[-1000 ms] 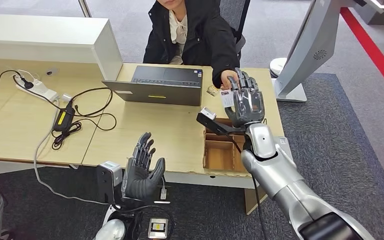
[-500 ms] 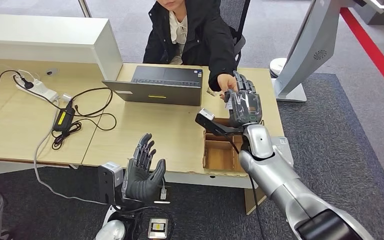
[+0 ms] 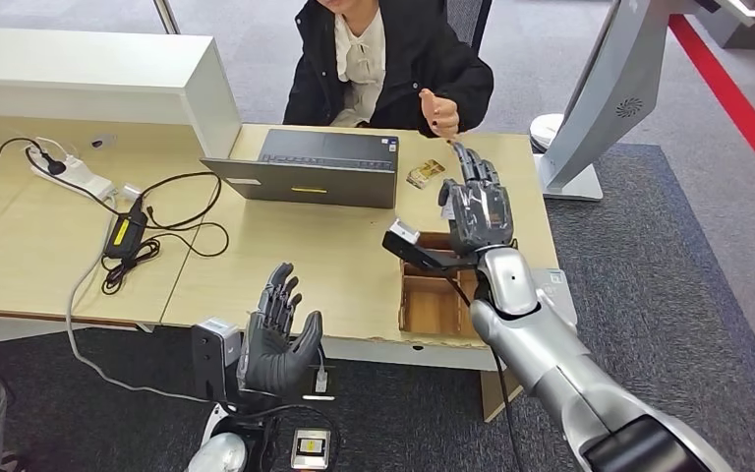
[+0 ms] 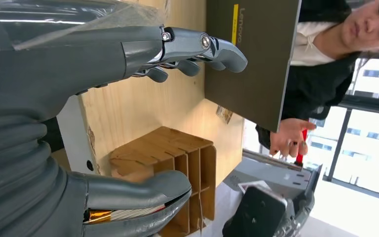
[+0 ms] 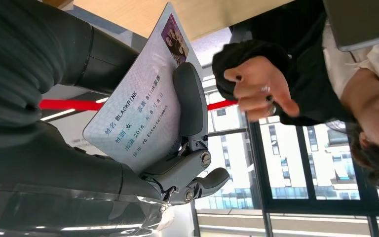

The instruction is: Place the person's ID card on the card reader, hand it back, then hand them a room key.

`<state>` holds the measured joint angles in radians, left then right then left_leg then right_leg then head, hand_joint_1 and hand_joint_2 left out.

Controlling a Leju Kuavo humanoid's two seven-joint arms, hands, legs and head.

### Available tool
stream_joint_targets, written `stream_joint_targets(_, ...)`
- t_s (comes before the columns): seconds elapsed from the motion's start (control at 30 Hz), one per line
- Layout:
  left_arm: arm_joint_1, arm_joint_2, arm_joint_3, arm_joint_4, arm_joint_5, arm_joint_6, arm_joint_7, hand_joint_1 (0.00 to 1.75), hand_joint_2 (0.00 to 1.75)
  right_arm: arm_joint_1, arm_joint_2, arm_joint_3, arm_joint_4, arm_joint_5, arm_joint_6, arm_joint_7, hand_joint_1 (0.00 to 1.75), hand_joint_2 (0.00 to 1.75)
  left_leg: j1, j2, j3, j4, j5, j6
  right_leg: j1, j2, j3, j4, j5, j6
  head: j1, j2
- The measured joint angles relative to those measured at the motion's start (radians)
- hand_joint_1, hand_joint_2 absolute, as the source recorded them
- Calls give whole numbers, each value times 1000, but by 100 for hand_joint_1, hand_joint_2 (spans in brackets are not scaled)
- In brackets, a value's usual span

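Observation:
My right hand [image 3: 477,208] is raised over the desk's far right, above the wooden box [image 3: 431,303]. It holds the person's white ID card [image 3: 445,206] upright. In the right wrist view the ID card [image 5: 139,112], with printed text and a small photo, is pinned to the fingers by the thumb [image 5: 189,101]. The person's hand [image 3: 439,111] is drawn back near their chest, clear of the card. My left hand [image 3: 277,334] hovers open, holding nothing, just in front of the desk's near edge.
An open laptop [image 3: 315,169] lies mid-desk in front of the seated person. A small gold-coloured item [image 3: 425,174] sits to its right. Cables, an adapter and a power strip [image 3: 71,173] cover the left of the desk. A small screened device [image 3: 311,447] lies low by my body.
The person has let go of the ID card and pulled their hand back to their chest. My right hand keeps the card and has drawn slightly toward me.

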<state>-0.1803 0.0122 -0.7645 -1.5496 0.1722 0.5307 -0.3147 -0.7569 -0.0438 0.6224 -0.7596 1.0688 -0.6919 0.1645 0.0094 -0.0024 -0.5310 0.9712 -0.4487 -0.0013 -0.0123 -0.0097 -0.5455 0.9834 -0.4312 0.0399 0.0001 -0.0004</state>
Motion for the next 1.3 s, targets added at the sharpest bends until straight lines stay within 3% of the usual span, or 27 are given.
stream_joint_targets(0.33, 35, 4, 0, -18, -21, 58, 5, 0, 175, 102, -44, -78, -195, 14, -5, 21, 175, 175, 0, 0, 0, 1, 0, 0, 0, 0, 0, -1, 0, 0, 0, 0)
stream_joint_targets(0.8, 72, 16, 0, -55, -22, 89, 6, 0, 175, 316, -226, -266, -538, 51, -4, 198, 175, 175, -1, 0, -1, 2, 0, 2, -1, -1, 1, -2, 1, 2, 0, 0)
stream_joint_targets(1.3, 64, 15, 1, -59, -50, 74, -11, 0, 175, 430, -349, -370, -605, -27, 75, 194, 175, 175, -1, 0, -2, 2, 0, 3, -1, 0, 0, -1, 2, 3, 0, 0)
